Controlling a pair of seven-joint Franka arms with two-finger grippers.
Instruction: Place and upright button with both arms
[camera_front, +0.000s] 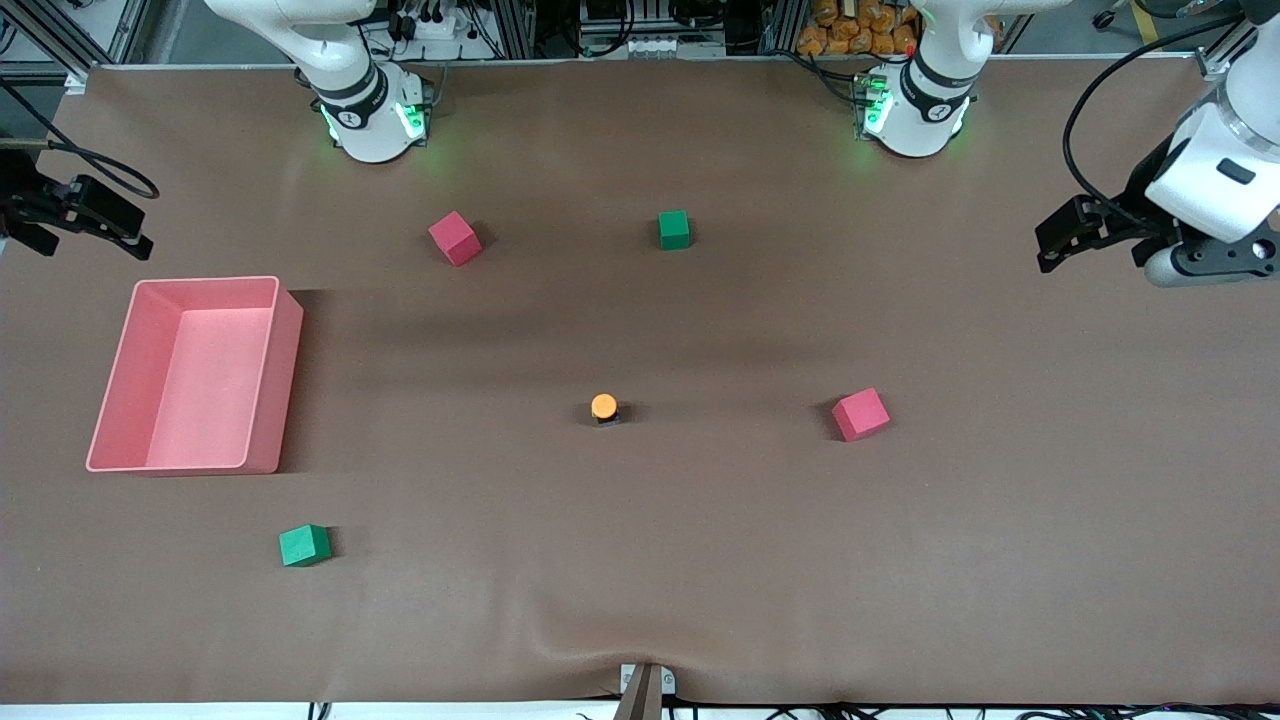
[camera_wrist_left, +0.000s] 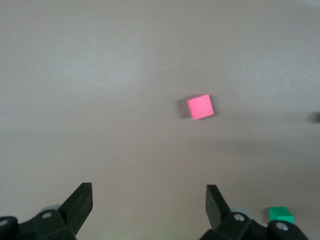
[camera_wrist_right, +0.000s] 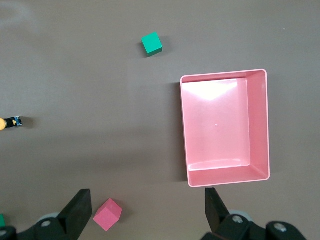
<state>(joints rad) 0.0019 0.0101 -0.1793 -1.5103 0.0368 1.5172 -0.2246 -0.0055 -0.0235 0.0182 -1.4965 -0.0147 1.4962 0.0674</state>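
Front view: the button (camera_front: 604, 408) sits near the middle of the brown table (camera_front: 640, 560), orange cap up as far as can be judged, touched by nothing. Taking the button as the centre of a clock with twelve toward the robots' bases, one red cube (camera_front: 860, 414) lies at about three o'clock, well apart from it. A green cube (camera_front: 674, 229) lies at about one o'clock and a second red cube (camera_front: 455, 238) at about eleven, both closer to the bases. Another green cube (camera_front: 304, 545) lies at about eight o'clock, nearer the front camera. The pink tray (camera_front: 120, 370), empty, lies at about nine o'clock toward the right arm's end of the table.

The left gripper (camera_front: 1062, 235) hangs in the air over the left arm's end of the table, at about two o'clock from the button, well away from it. In the left wrist view its fingers (camera_wrist_left: 80, 205) are spread wide and released, with nothing between them.

The right gripper (camera_front: 95, 215) hangs over the opposite end, at about ten o'clock from the button, above the table just past the tray. In the right wrist view its fingers (camera_wrist_right: 77, 212) are likewise spread and released, holding nothing. The right arm waits; the left arm is moving.
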